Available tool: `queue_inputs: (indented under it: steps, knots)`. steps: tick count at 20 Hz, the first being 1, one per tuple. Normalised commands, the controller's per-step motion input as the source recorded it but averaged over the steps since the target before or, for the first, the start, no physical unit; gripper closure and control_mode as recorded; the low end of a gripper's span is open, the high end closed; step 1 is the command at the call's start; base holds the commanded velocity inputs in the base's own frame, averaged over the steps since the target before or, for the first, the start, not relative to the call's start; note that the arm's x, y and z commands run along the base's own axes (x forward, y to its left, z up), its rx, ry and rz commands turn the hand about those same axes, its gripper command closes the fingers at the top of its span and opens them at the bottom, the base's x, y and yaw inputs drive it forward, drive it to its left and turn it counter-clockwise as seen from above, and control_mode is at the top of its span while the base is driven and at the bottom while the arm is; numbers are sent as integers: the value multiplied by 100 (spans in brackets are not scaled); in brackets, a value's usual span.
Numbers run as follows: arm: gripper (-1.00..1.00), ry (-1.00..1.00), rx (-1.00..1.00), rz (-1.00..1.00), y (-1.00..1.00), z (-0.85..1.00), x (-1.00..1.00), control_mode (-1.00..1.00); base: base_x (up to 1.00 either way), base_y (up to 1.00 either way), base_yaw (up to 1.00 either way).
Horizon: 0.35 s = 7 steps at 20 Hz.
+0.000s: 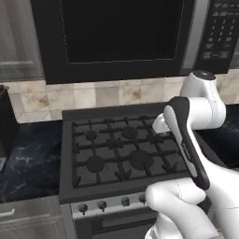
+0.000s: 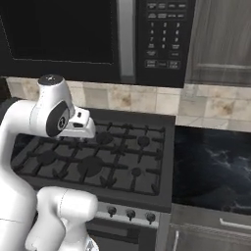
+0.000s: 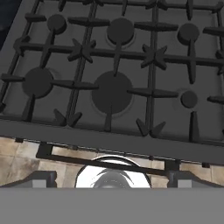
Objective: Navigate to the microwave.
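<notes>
The microwave (image 1: 121, 37) is a wide black box mounted above the stove, straight ahead and close. It has a dark glass door, a silver vertical handle strip (image 1: 193, 37) and a keypad (image 1: 221, 32) on its right side. In the right base view the microwave (image 2: 73, 34) spans the top, with its keypad (image 2: 162, 37) near the centre. My arm is folded over the stove with the hand pointing down. My gripper (image 3: 112, 178) hangs above the stove's front edge, open, its fingertips (image 3: 43, 178) wide apart with nothing between them.
A black gas stove (image 1: 126, 149) with several burners and a row of front knobs (image 2: 130, 213) sits directly below the microwave. Dark marble counter (image 2: 211, 166) flanks it on both sides. A dark object (image 1: 7, 121) stands on the left counter. A grey wall cabinet (image 2: 220, 39) hangs at the upper right.
</notes>
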Motion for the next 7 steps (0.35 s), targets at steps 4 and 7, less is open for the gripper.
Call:
queue_inputs:
  steps: [4,7]
  knots:
    - [-100,0,0,0,0,0,0,100,48,0,19]
    - [-100,0,0,0,0,0,0,100,32,0,8]
